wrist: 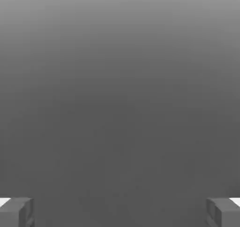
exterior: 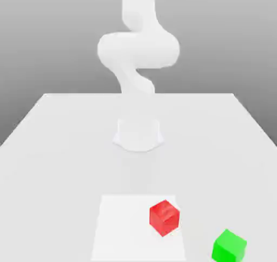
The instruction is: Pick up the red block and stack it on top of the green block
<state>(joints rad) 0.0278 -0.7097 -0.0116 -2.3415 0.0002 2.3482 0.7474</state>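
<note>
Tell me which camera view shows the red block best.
The exterior view: the red block appears there with several faces visible, near one edge of the white square. In the hand view I can't make out any red block, just the open gripper against plain grey.

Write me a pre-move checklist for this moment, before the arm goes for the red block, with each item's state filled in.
1. Gripper open and empty: ok, its fingers stand wide apart with nothing between them.
2. Red block free on top: ok, nothing rests on it.
3. Green block free on top, ready to take the red one: ok.
4. Blocks standing apart: ok, there is a gap between them.
5. Green block wholly in the exterior view: not ok, the lower edge cuts it off.
6. Gripper lined up over the red block: not ok, the hand view has no block between the fingers.
</note>
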